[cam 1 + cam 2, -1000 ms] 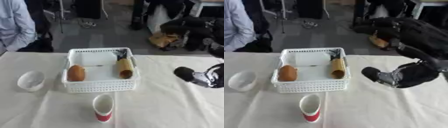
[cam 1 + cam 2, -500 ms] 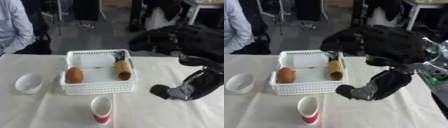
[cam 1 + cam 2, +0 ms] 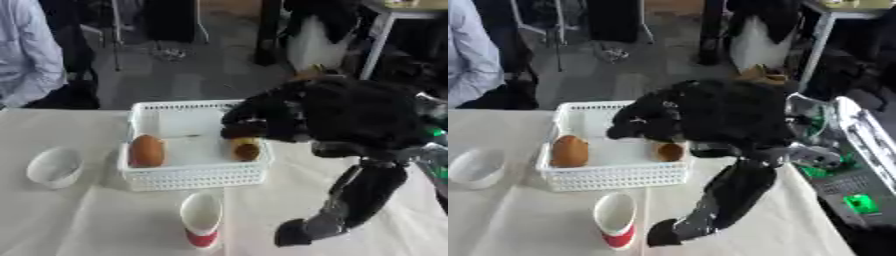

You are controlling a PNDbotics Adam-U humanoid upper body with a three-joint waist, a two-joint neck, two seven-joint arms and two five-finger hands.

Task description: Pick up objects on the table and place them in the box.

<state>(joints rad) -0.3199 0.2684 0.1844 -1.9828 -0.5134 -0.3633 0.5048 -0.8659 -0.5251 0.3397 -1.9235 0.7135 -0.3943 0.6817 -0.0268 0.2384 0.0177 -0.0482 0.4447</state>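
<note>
Right robot hand raised well above the bench, just right of the red-based paper cup, finger state cannot be told; approach the cup from its side, keep it upright, then lift over the white basket's front wall.

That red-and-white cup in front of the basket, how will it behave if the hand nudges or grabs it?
The cup stands upright, tall and narrow with nothing visible inside, so it is probably light and apt to tip if nudged near its rim. It looks thin-walled, so may deform when squeezed. The right hand is raised beside it.
</note>
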